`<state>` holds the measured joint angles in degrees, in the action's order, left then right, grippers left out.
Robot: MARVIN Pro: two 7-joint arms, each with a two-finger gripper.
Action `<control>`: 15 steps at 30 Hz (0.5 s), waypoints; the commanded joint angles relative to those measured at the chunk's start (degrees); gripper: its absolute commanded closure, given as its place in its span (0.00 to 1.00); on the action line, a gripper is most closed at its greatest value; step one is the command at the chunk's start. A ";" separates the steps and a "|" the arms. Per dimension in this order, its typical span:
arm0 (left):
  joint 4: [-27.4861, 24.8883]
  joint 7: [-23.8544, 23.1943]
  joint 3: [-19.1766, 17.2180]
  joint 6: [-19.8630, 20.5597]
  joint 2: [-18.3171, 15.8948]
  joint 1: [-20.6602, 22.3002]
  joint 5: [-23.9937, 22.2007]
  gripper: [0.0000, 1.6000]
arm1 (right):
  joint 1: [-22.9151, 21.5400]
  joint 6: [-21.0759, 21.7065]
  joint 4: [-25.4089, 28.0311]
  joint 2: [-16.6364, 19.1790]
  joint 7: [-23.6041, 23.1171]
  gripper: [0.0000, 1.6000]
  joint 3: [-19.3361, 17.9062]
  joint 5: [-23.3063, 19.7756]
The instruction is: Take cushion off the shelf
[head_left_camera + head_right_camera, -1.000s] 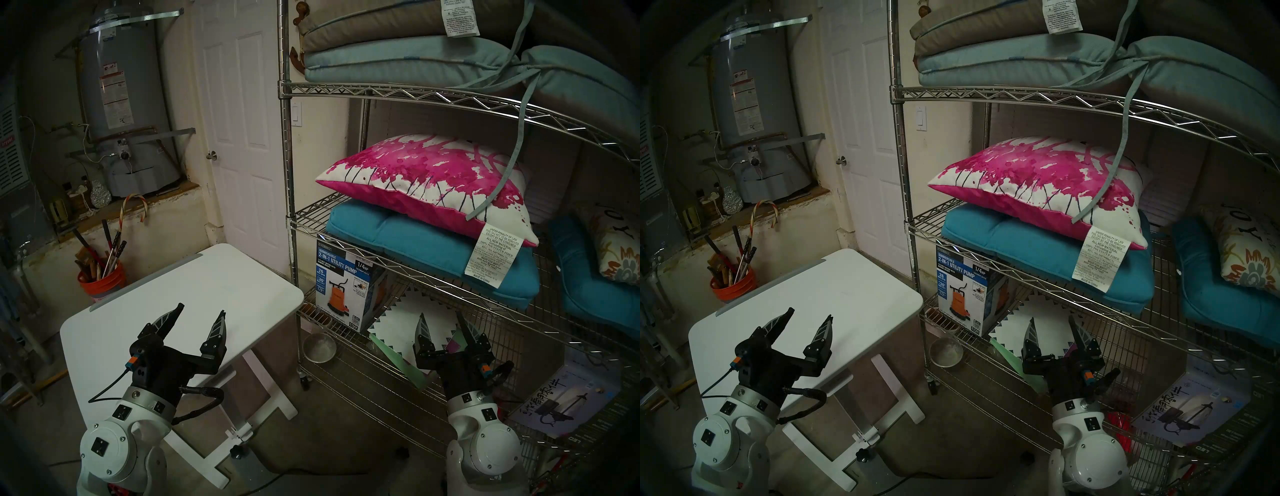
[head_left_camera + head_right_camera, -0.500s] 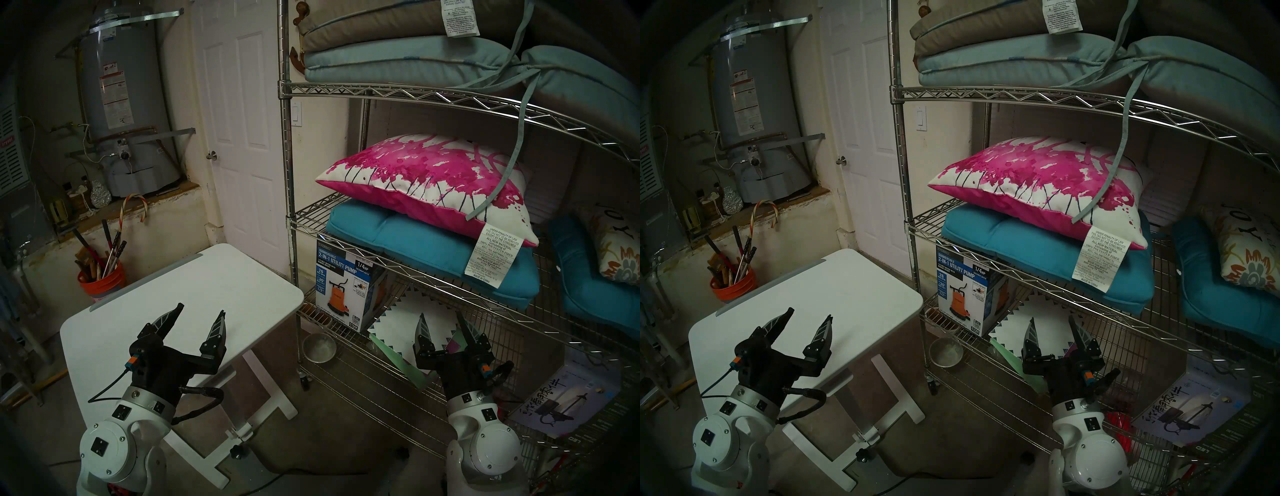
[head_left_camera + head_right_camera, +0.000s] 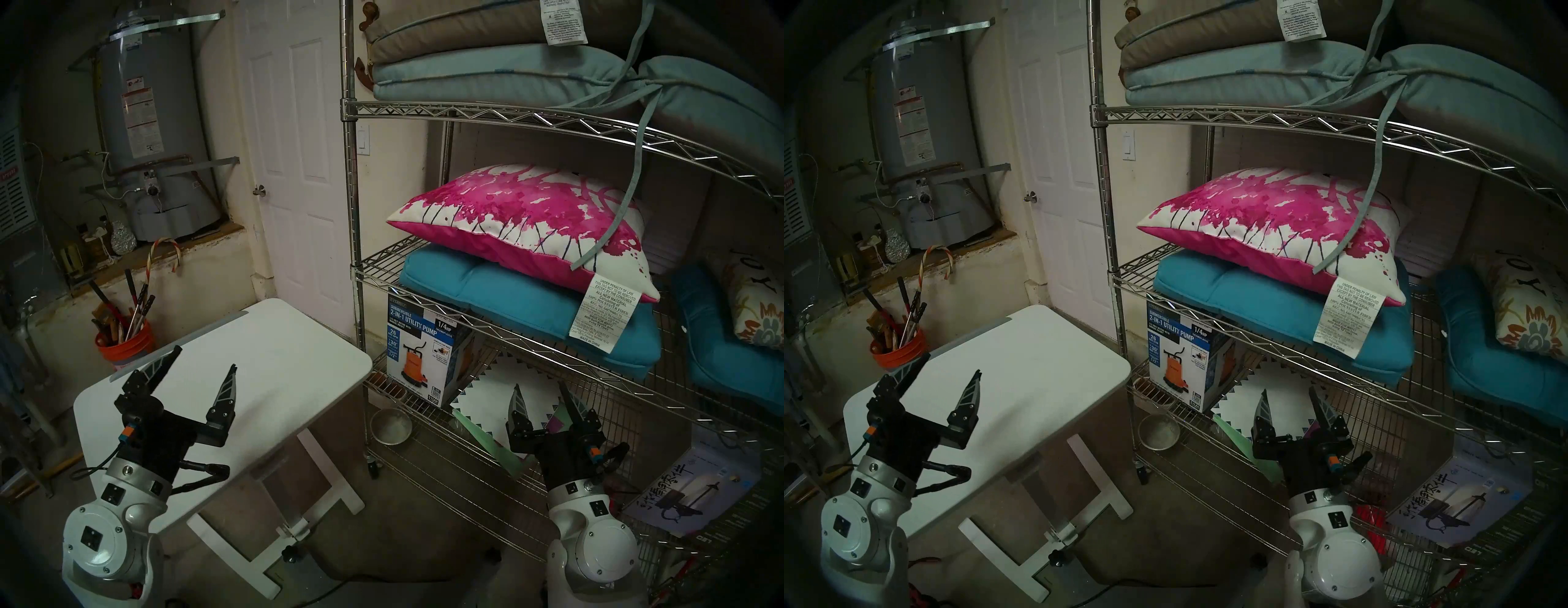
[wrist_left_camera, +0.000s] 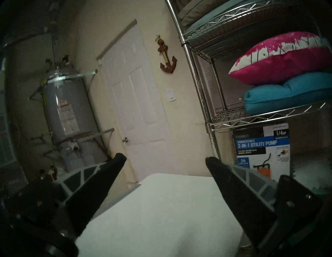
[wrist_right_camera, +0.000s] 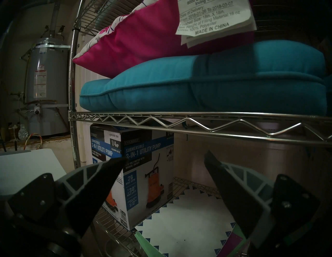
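Black grippers point(image 3: 205, 357) point(image 3: 539, 386) agape (both empty)

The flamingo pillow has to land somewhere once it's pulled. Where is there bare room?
The white table top is bare, bordered by the door wall and the shelf post. The cushion's tier is crowded with teal cushions; the tier below holds the pump box.

Flamingo cushion point(image 3: 526, 225) — flat on wire shelf point(image 3: 424, 293)

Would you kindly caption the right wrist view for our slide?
Open right gripper below the shelf tier holding the pink cushion atop a teal cushion.
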<state>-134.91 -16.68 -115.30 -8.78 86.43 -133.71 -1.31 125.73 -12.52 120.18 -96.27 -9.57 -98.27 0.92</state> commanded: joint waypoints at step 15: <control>-4.70 1.24 2.99 -1.79 -9.84 10.79 20.10 0.00 | -0.20 -0.21 0.97 0.02 -0.01 0.00 0.05 -0.02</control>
<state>-137.66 -16.02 -114.91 -11.71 81.65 -128.90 14.08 125.72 -12.52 120.14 -96.27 -9.56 -98.27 0.91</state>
